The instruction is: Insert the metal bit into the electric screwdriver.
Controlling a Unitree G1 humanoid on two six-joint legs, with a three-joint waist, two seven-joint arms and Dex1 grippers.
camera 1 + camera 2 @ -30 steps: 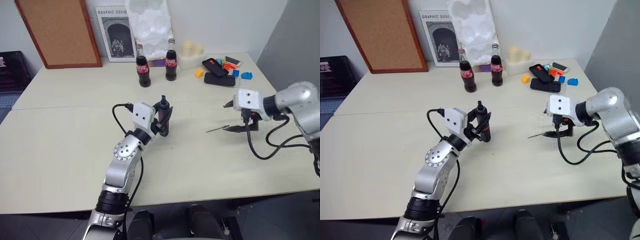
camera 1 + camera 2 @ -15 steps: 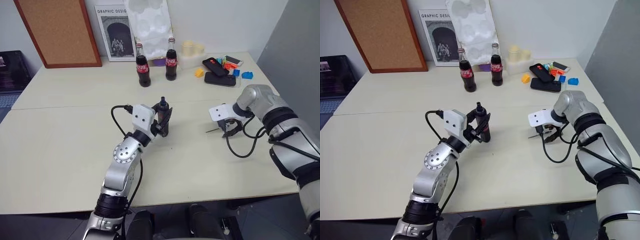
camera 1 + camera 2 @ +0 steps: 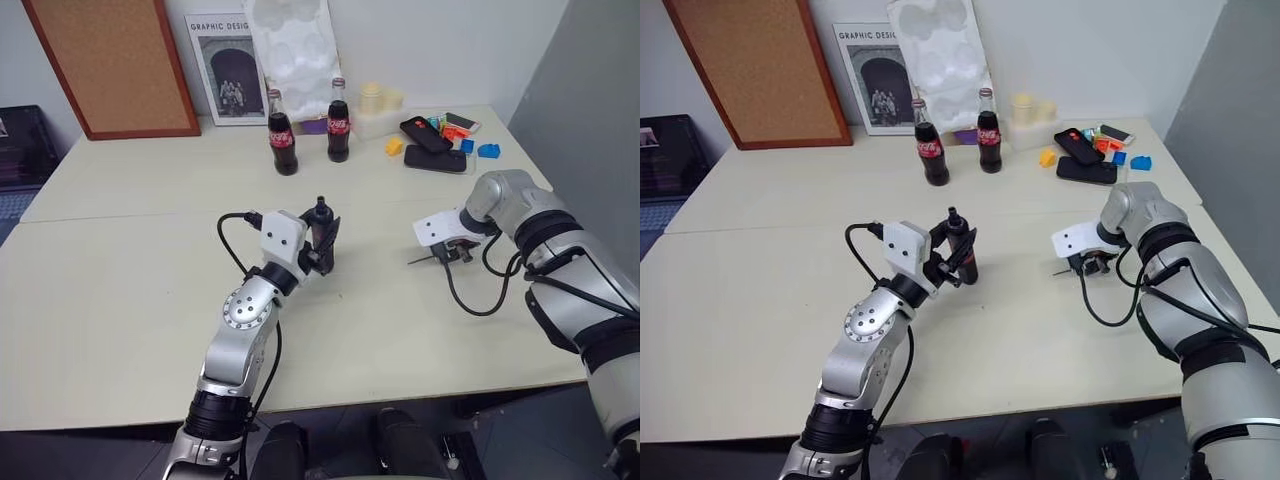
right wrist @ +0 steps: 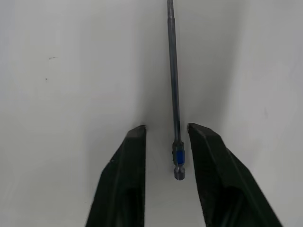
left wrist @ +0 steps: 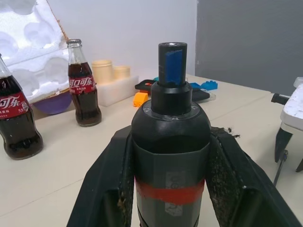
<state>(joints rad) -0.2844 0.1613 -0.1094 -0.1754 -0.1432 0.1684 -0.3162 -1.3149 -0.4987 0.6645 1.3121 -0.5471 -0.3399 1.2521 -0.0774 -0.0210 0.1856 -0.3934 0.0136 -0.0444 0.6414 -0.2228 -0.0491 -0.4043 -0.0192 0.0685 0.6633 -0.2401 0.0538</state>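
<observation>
The left gripper (image 5: 168, 189) is clamping the electric screwdriver (image 5: 170, 142) at its red band, both fingers pressed against the body, and is holding the tool upright above the table (image 3: 120, 300), in front of the two cola bottles (image 3: 283, 140). The socket end is facing up and standing free.

The metal bit (image 4: 174, 85) is lying flat on the table, well to the right of the screwdriver. The right gripper (image 4: 166, 142) is pointing down over it, fingers straddling the blue-banded shank end with a narrow gap on each side; the fingers are not yet touching the bit.

Handling judgement: the bit is appearing light, stiff, thin and smooth, so it is likely to roll or slip. Taking hold near the banded shank is giving the thickest surface, but enough shank must be left exposed for insertion.
</observation>
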